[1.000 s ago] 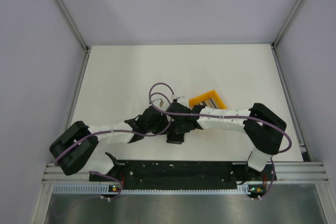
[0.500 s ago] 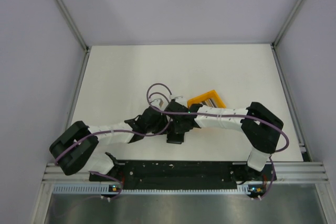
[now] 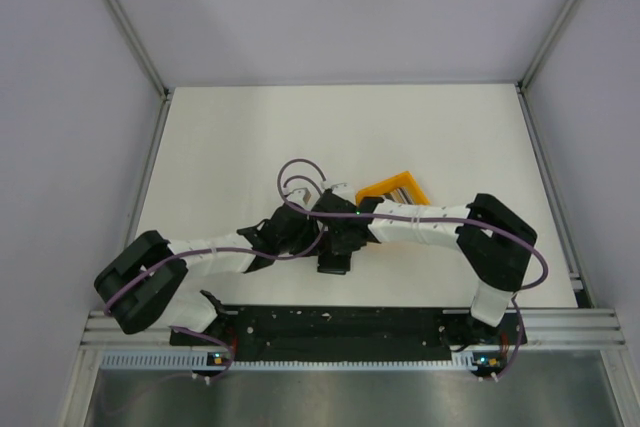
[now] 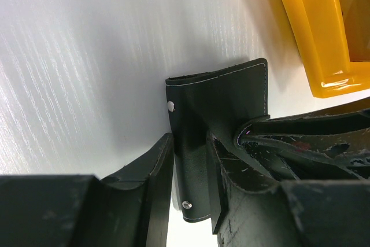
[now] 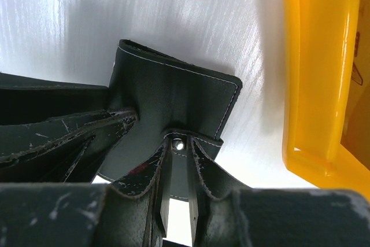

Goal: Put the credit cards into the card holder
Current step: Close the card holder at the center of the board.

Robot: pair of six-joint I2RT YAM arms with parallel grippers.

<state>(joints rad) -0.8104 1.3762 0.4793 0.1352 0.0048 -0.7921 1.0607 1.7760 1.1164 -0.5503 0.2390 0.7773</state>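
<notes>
The black card holder (image 3: 335,264) lies near the table's front middle, held between both grippers. In the left wrist view, my left gripper (image 4: 189,148) is shut on a stitched flap of the card holder (image 4: 222,93) that carries two metal snaps. In the right wrist view, my right gripper (image 5: 179,160) is shut on a narrow strap with a snap, and the card holder (image 5: 167,91) spreads out beyond it. The credit cards (image 3: 400,187) show as grey and dark stripes inside the orange bin (image 3: 376,190). In the top view, the left gripper (image 3: 305,234) and right gripper (image 3: 335,240) nearly touch.
The orange bin stands just right of the card holder, close in both wrist views, with its rim in the left wrist view (image 4: 312,33) and the right wrist view (image 5: 312,67). White tabletop (image 3: 250,137) stretches to the back and sides, framed by metal rails.
The right arm's elbow and forearm have shifted slightly left. Both grippers stay on the card holder.
</notes>
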